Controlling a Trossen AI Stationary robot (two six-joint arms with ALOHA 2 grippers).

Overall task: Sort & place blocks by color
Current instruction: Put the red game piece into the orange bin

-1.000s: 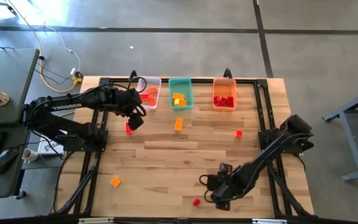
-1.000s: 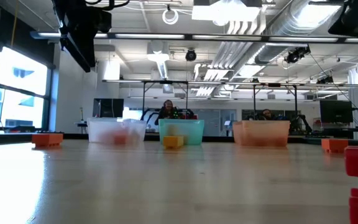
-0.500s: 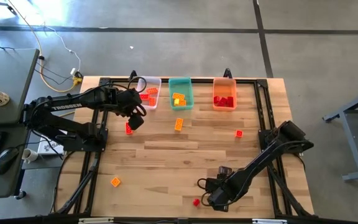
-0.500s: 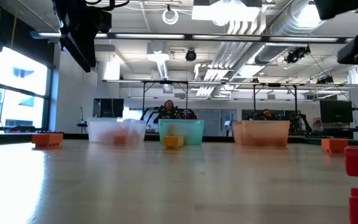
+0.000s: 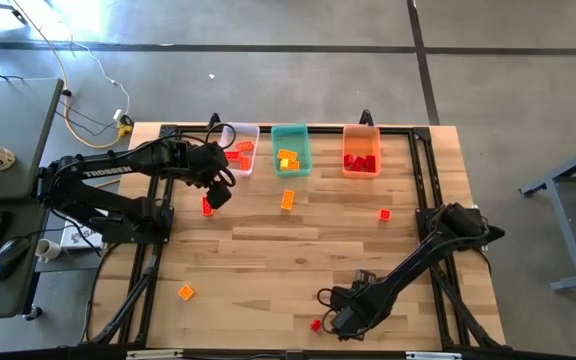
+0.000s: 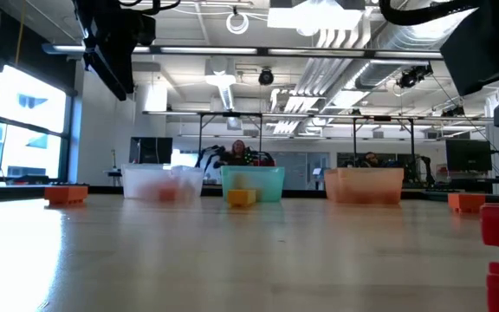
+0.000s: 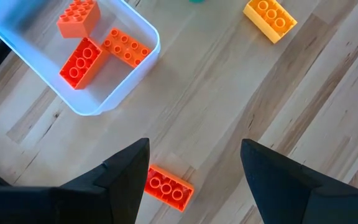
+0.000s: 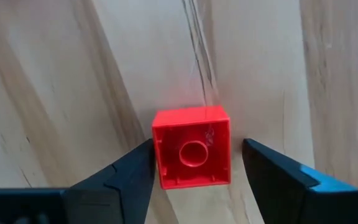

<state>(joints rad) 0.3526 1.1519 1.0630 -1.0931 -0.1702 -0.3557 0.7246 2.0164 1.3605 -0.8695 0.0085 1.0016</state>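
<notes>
small square red plastic studded brick (image 8: 192, 146) is straddled by open right gripper (image 8: 194, 180) (nothing held), positioned for a grasp; left gripper (image 7: 194, 180) open, empty.

Light wood plank desk (image 5: 268, 250), black frame rails along its edges. On it at the far edge, a row of three bins: clear bin (image 5: 240, 148), teal bin (image 5: 291, 149), orange bin (image 5: 361, 150). Loose blocks directly on the desk: orange-red block (image 5: 207, 206) near the clear bin, yellow-orange block (image 5: 288, 199) in front of the teal bin, small red block (image 5: 384, 213) toward the right, orange block (image 5: 185, 292) near-left, red block (image 5: 315, 324) at the near edge.
</notes>
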